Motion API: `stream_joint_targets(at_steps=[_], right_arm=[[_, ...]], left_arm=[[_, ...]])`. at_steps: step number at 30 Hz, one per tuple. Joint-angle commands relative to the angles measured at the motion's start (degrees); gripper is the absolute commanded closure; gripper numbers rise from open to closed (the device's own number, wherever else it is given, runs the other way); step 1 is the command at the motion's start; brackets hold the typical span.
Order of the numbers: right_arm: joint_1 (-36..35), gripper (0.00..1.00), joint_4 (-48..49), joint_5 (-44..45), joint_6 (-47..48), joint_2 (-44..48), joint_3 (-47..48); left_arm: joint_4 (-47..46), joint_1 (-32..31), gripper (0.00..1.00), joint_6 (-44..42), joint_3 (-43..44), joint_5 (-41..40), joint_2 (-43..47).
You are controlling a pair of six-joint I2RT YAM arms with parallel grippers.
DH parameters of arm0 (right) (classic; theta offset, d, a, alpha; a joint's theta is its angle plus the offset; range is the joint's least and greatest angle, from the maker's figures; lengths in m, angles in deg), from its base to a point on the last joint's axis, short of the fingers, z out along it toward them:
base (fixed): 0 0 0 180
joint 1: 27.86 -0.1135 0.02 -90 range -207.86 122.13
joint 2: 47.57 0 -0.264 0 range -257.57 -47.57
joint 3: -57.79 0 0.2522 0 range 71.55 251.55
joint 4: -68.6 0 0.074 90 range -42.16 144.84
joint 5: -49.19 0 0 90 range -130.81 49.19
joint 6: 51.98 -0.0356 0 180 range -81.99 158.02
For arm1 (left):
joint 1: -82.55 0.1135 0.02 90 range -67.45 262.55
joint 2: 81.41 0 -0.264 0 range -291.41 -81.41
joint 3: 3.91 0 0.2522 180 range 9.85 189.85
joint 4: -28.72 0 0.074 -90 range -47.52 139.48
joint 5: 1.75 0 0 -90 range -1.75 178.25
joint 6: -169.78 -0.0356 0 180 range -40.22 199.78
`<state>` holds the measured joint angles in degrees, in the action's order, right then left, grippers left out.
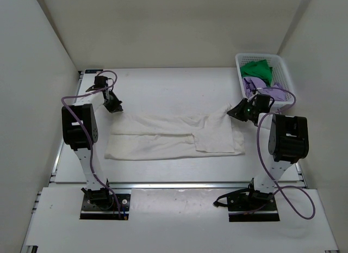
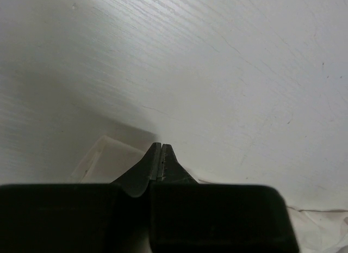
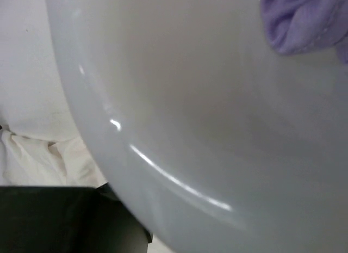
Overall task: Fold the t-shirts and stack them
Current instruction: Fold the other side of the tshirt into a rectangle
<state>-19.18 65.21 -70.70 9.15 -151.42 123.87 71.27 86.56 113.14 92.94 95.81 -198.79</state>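
**Kid:** What is the top camera showing?

**Me:** A cream-white t-shirt (image 1: 174, 137) is lying spread out in the middle of the table (image 1: 163, 84). A green t-shirt (image 1: 256, 68) and a purple t-shirt (image 1: 260, 87) are sitting bunched up in the white basket (image 1: 283, 65) in the far right corner. The left gripper (image 1: 113, 105) is hanging by the far left corner of the cream shirt. The right gripper (image 1: 239, 111) is hanging by its far right corner, just beside the basket.

**Kid:** And the left wrist camera?

**Me:** The two black fingers (image 2: 152, 166) are pressing tight together, and nothing is sitting between them. So that gripper is closed and empty. Bare table is stretching out past the tips. A little cream cloth is peeking out low down on both sides.

**Kid:** And the right wrist camera?

**Me:** A smooth grey curved thing (image 3: 190, 128) is filling most of the view. It is too close and blurry to name. Purple cloth is showing at the top right and cream cloth at the lower left. I cannot tell whether the right gripper is open or closed.
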Motion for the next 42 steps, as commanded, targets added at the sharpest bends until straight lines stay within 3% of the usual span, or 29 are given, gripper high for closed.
stream_joint_targets(at_steps=[1,3,8,10,12,14,20,29,31,32,34,42], right_arm=[[1.24,0.93,6.32,-4.91,-4.8,0.31,-1.43],[1.59,1.0,6.15,-4.22,-5.24,0.67,-1.95],[3.0,1.0,3.69,-3.6,-3.92,2.69,-2.92],[3.79,1.0,3.52,-3.68,-4.01,3.66,-3.71],[3.53,1.0,1.68,-2.81,-3.23,4.45,-3.97],[2.66,1.0,0.45,-0.88,-2.26,6.2,-4.59],[3.09,1.0,-1.14,4.04,-1.46,8.4,-6.61],[4.23,1.0,-3.68,5.72,-2.17,7.44,-6.88],[4.06,1.0,-2.91,6.59,-2.42,7.26,-6.79],[3.71,0.99,-2.73,5.73,-2.95,6.83,-7.14],[4.23,1.0,-2.64,5.63,-2.95,6.56,-7.22],[4.94,1.0,-3.26,7.3,-3.21,6.03,-5.47]], left_arm=[[-1.37,0.21,1.0,-0.23,0.49,1.33,1.37],[-0.85,0.73,1.0,-0.84,1.37,0.45,1.28],[1.87,1.53,0.99,-1.55,2.95,-3.14,1.98],[2.4,1.44,0.83,-2.16,2.43,-5.87,3.64],[3.19,1.79,0.56,-2.43,2.17,-6.76,4.18],[2.85,2.67,0.42,-2.6,0.24,-5.98,5.4],[0.3,4.08,0.36,-2.69,-3.55,-0.62,5.41],[-3.83,2.85,0.46,-1.9,-5.48,2.47,4.27],[-5.59,2.76,0.7,-1.55,-6.27,4.31,4.18],[-6.29,2.76,0.75,-0.77,-6.62,4.66,4.35],[-7.09,2.67,1.0,0.03,-6.8,4.67,4.18],[-5.51,5.74,1.0,1.7,-1.72,-1.65,5.15]])
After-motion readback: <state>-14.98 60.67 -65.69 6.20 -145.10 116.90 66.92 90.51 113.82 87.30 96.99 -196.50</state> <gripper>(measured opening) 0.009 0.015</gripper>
